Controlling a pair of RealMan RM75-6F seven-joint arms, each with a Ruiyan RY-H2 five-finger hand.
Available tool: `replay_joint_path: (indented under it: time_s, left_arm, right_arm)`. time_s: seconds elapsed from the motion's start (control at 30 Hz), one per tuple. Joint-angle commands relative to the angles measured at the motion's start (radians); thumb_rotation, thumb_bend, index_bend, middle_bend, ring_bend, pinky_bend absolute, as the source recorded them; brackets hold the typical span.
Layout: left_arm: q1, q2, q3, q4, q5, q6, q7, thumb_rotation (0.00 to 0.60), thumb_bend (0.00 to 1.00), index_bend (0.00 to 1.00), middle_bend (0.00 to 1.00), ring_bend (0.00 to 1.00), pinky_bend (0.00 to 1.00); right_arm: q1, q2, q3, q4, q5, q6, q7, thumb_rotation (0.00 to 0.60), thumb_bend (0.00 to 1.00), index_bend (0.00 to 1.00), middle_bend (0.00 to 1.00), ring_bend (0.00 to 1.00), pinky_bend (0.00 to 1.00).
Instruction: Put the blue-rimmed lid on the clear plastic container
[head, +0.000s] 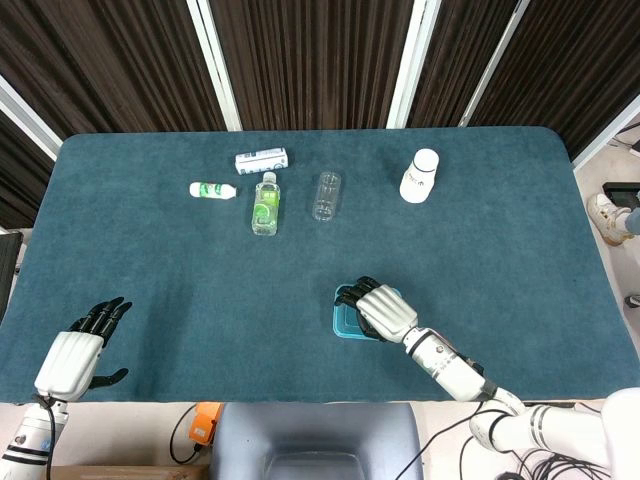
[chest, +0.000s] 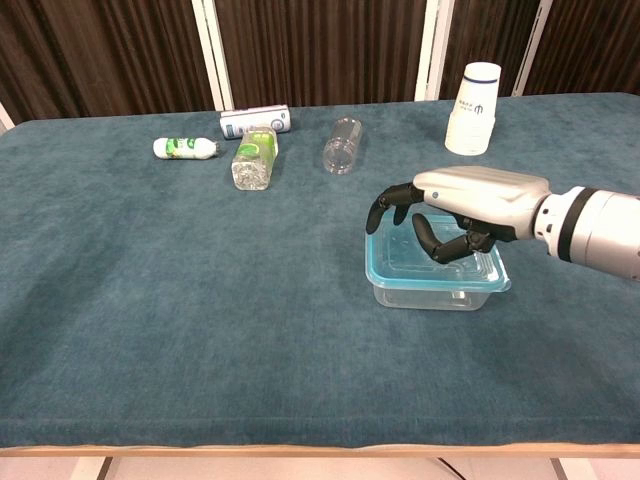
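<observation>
From the head view, the right hand (head: 381, 310) hangs over the clear plastic container (head: 345, 318) at the near middle of the teal table (head: 150, 260), hiding most of it; only the left part of the blue-rimmed lid (head: 339, 310) shows. The left hand (head: 76, 355) lies at the near left corner, well apart from everything, its fingers spread and holding nothing. Along the far side lie a white can (head: 261, 160), a small white bottle with a green label (head: 213, 189), a green-labelled clear bottle (head: 265, 204) and an empty clear bottle (head: 326, 195), all on their sides; a white bottle (head: 420, 176) stands upright to the right. None of these is near the container.

From the chest view, the lid (chest: 440, 272) sits on the container (chest: 430, 294), its rim around the top edge. The right hand (chest: 470, 205) hovers just above it, dark fingers (chest: 432, 236) curled downward and gripping nothing; whether the tips touch the lid cannot be told. The left hand is out of this view
</observation>
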Motion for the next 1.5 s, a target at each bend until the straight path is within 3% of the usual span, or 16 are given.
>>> replay_joint_path:
  time_s: [0.03,1.5]
  left_arm:
    - [0.000,0.000,0.000,0.000,0.001,0.001,-0.001,0.600,0.42,0.11,0.08,0.11,0.34]
    - [0.001,0.002,-0.001,-0.003,-0.003,0.000,-0.001,0.600,0.42,0.11,0.08,0.11,0.34]
  right_arm:
    - [0.000,-0.003,-0.002,0.005,0.002,-0.002,0.002,0.600,1.00,0.42,0.33,0.31,0.28]
    - [-0.010,-0.017,-0.053,0.080,-0.027,-0.026,0.116,0.600,1.00,0.42,0.33,0.31,0.28]
